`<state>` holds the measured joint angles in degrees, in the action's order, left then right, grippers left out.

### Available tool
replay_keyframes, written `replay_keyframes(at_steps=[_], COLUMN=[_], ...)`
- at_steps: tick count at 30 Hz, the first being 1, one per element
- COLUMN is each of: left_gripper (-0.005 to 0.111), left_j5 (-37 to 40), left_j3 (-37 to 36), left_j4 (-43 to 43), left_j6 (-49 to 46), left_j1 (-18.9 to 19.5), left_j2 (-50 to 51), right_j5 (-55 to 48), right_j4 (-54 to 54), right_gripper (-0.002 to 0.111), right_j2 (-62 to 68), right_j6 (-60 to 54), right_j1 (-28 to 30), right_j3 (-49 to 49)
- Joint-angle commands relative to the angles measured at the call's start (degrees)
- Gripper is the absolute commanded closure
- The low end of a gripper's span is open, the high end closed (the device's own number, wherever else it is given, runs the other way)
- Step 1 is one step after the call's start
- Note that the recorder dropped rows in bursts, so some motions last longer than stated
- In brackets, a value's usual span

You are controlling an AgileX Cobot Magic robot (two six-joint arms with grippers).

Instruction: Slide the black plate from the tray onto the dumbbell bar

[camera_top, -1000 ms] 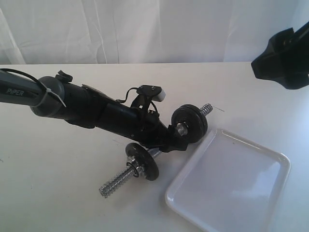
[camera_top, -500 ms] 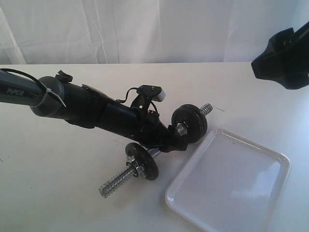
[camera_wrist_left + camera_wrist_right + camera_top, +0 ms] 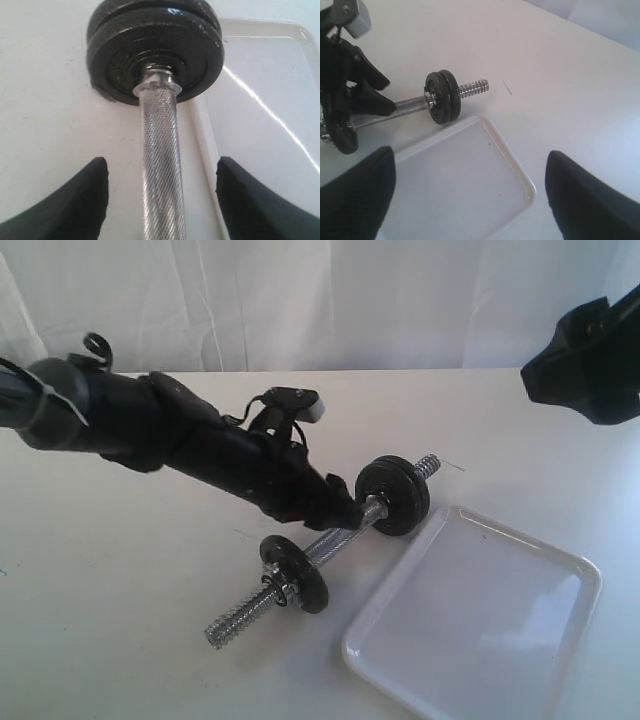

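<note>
Clearly the black plate (image 3: pixel 394 496) is on the dumbbell bar (image 3: pixel 335 538), not in the tray (image 3: pixel 480 625). It is one of two matching black discs pressed face to face near the bar's upper-right threaded end, and which of the two it is cannot be told. In the exterior view the bar lies on the white table (image 3: pixel 120 580), slanting from lower left of centre up toward right of centre. A single smaller disc (image 3: pixel 297 575) sits on it near the lower-left threaded end. The paired discs stand just beside the tray's upper-left rim; whether they touch it is unclear. The tray fills the lower right of that frame. The left gripper (image 3: pixel 161 165) reaches in from the upper left and hangs over the knurled middle of the bar. Its fingers (image 3: pixel 75 205) are spread wide, one on each side of the rod, and neither touches it. The right gripper (image 3: pixel 470 151) sits high at the upper-right edge of the exterior view, well apart from the bar. Its own camera shows its fingers parted wide above the tray, pinching nothing. A white curtain (image 3: pixel 300 300) hangs behind the table.
</note>
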<state>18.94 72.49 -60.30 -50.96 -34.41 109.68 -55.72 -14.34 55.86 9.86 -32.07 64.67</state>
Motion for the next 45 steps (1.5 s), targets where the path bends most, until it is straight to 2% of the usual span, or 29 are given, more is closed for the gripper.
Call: replay_keyframes(at_steps=[1, 3, 5, 6, 8, 9, 14, 17, 27, 30, 36, 45], left_gripper=[0.041, 0.045, 0.06, 0.072, 0.102, 0.106, 0.107, 0.107, 0.107, 0.107, 0.107, 0.107], left_j5=[8.04, 12.89, 18.72, 20.79, 24.74, 25.29, 28.56, 29.04, 28.69, 24.53, 26.87, 26.92], left_j3=[0.2, 0.2, 0.2, 0.2, 0.2, 0.2, -0.08, -3.03, -18.6, -21.78, -23.05, -23.05], left_j4=[18.36, 24.81, 30.0, 32.11, 36.81, 39.23, 53.17, 56.77, 57.64, 57.75, 57.13, 56.99], left_j6=[17.32, 24.68, 30.08, 31.3, 34.78, 36.24, 49.66, 53.46, 59.79, 59.79, 60.17, 60.06], left_j1=[3.82, 5.31, 6.48, 6.8, 7.08, 7.08, 7.08, 7.08, 7.08, 7.08, 7.08, 7.08], left_j2=[-6.95, -10.05, -13.85, -15.83, -20.04, -21.92, -34.43, -43.08, -75.29, -82.88, -89.16, -90.31], right_j5=[0.12, 0.12, 0.12, 0.12, 0.85, 1.24, 2.72, 2.48, -8.58, -9.72, -9.96, -9.85], right_j4=[-0.85, -0.87, -0.76, -0.76, -1.16, -2.23, -7.08, -7.08, -8.11, -8.11, -7.98, -7.98], right_gripper=[0.032, 0.035, 0.05, 0.06, 0.093, 0.108, 0.108, 0.108, 0.108, 0.108, 0.108, 0.108], right_j2=[-0.43, -0.43, -0.43, -0.43, -0.43, -0.43, -1.41, -4.39, -21.95, -25.29, -29.25, -30.58], right_j6=[0.35, 0.38, 0.38, 0.38, -1.76, -2.24, 1.42, 2.02, 7.26, 8.44, 8.44, 8.44], right_j1=[0.1, 0.1, 0.1, 0.1, 0.1, 0.1, 0.1, 0.1, 0.1, 0.1, 0.1, 0.1], right_j3=[-0.2, -0.2, -0.2, -0.2, -0.2, -0.2, -2.76, -5.37, -8.47, -9.42, -10.18, -10.18])
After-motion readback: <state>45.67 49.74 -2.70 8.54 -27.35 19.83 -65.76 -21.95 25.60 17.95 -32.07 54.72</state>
